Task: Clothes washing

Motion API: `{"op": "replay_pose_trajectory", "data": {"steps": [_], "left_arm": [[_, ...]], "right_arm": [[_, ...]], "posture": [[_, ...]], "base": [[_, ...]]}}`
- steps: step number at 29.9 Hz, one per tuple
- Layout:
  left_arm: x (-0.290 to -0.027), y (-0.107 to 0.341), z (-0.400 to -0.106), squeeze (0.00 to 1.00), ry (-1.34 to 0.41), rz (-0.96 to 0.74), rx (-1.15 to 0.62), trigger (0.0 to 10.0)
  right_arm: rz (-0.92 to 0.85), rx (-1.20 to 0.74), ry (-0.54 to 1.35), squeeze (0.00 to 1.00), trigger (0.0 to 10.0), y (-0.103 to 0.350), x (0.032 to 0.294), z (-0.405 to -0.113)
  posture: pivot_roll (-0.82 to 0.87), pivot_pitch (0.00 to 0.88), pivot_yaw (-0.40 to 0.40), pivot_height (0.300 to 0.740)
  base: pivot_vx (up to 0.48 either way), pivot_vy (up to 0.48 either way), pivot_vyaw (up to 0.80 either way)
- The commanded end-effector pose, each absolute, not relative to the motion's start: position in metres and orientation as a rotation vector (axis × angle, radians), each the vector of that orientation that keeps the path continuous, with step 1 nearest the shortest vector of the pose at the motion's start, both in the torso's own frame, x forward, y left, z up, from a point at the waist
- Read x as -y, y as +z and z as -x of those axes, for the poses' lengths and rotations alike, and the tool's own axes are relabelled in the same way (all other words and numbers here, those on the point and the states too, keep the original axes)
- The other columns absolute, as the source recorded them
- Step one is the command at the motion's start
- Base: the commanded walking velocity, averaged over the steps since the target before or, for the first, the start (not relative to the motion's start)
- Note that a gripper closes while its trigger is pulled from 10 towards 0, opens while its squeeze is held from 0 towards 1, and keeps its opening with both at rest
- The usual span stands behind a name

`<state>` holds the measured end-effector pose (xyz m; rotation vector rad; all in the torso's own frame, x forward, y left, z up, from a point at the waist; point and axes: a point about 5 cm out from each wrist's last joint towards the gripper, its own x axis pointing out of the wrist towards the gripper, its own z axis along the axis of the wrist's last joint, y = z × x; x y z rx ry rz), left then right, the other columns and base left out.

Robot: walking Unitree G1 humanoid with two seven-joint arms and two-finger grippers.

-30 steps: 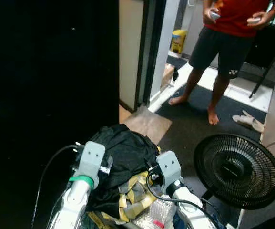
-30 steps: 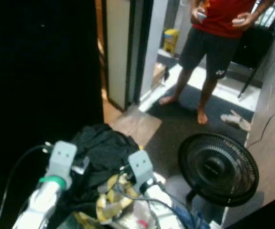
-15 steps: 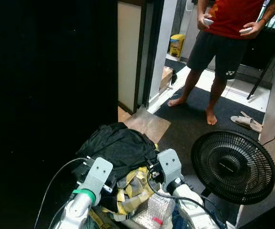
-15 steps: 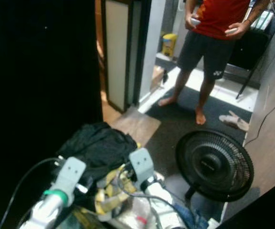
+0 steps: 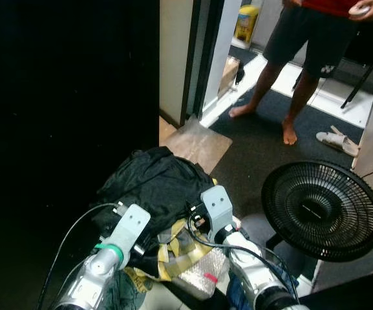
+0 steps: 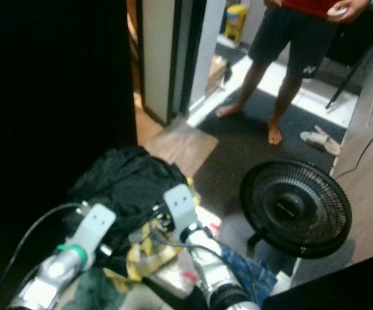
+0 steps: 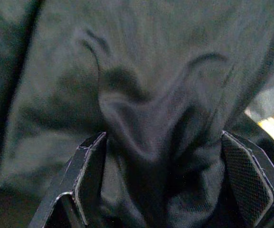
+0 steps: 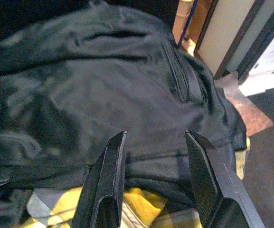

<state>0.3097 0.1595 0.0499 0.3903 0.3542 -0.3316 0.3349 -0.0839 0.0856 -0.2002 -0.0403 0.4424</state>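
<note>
Laundry in a heap: a crumpled black fabric garment [image 5: 154, 187] lies on top of a pile on the floor in front of the robot, beside a tall dark panel [image 5: 70, 97] on the robot's left. Its long axis runs from the near left toward the far right, pointing at a flat brown cardboard sheet [image 5: 196, 143] by an open doorway. Under its near edge sits a yellow and grey checked cloth [image 5: 180, 248], with a piece of clear bubble wrap [image 5: 205, 276] and a fold of blue denim [image 6: 254, 274] closer to the robot.

The left gripper [image 7: 174, 175] is pressed into the garment, its two black fingers [image 7: 91, 166] set wide with a thick fold of black fabric bunched between them. The right gripper [image 8: 155, 156] hovers just above the garment's near edge, fingers [image 8: 109, 166] apart and gripping nothing.

To the robot's right a round black wire-caged floor fan [image 5: 322, 210] stands on dark carpet. Beyond it a barefoot person [image 5: 299, 64] in dark shorts stands near a pair of pale slippers [image 5: 338, 139], with a yellow container [image 5: 245, 22] in the doorway behind.
</note>
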Motion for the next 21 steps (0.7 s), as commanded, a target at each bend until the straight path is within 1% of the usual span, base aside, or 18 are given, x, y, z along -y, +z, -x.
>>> {"op": "replay_pose_trajectory", "data": {"steps": [1,2,3,4,5,6,7,21], "left_arm": [[-0.163,0.038,-0.301,0.00,-0.344,-0.358,-0.414,10.0],[-0.164,0.037,-0.301,0.00,-0.343,-0.359,-0.414,10.0],[-0.165,0.036,-0.301,0.00,-0.340,-0.371,-0.413,8.6],[-0.166,0.036,-0.301,0.00,-0.324,-0.373,-0.403,4.7],[-0.166,0.036,-0.301,0.00,-0.324,-0.373,-0.403,4.7],[-0.166,0.036,-0.301,0.00,-0.316,-0.367,-0.399,1.4],[-0.166,0.036,-0.302,0.00,-0.296,-0.367,-0.390,0.0],[-0.155,0.048,-0.300,0.00,-0.304,-0.307,-0.308,0.0]], "right_arm": [[0.206,-0.010,0.423,0.00,10.0,0.075,0.092,-0.332],[0.207,-0.012,0.418,0.00,10.0,0.075,0.094,-0.332],[0.209,-0.014,0.413,0.00,10.0,0.074,0.096,-0.332],[0.210,-0.016,0.408,0.00,10.0,0.073,0.098,-0.332],[0.210,-0.016,0.408,0.00,10.0,0.073,0.098,-0.332],[0.212,-0.018,0.405,0.00,10.0,0.073,0.099,-0.332],[0.211,-0.018,0.402,0.00,10.0,0.072,0.100,-0.332],[0.205,-0.016,0.400,0.00,10.0,0.068,0.099,-0.328]], "posture": [[0.09,0.291,-0.008,0.740],[0.09,0.291,-0.008,0.740],[0.09,0.292,-0.008,0.740],[0.09,0.291,-0.008,0.740],[0.09,0.291,-0.008,0.740],[0.08,0.288,-0.009,0.740],[0.08,0.285,-0.010,0.740],[0.07,0.271,-0.006,0.740]], "base": [[0.000,0.000,0.00],[0.000,0.000,0.00],[0.000,0.000,0.00],[0.000,0.000,0.00],[0.000,0.000,0.00],[0.000,0.000,0.00],[0.000,0.000,0.00],[0.000,0.000,0.00]]}}
